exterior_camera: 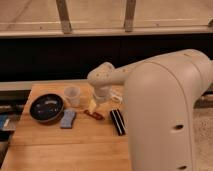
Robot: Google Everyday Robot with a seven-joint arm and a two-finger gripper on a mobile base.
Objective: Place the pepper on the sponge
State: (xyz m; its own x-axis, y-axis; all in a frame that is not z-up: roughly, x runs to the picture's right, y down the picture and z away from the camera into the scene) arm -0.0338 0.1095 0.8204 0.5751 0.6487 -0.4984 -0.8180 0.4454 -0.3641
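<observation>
Tool (93, 104): close at 12 o'clock of pepper (94, 115); state untellable. Pepper: likely light, slick, stiff; grip mid-length. Sponge (68, 118): at pepper's 9 o'clock, apart.

One camera, set high and close behind the arm (165, 105), looks forward and down; the white shell fills the near right. The view faces across the table (75, 145) to a dark wall (60, 57). The gripper (93, 106) hangs over the table's middle.
</observation>
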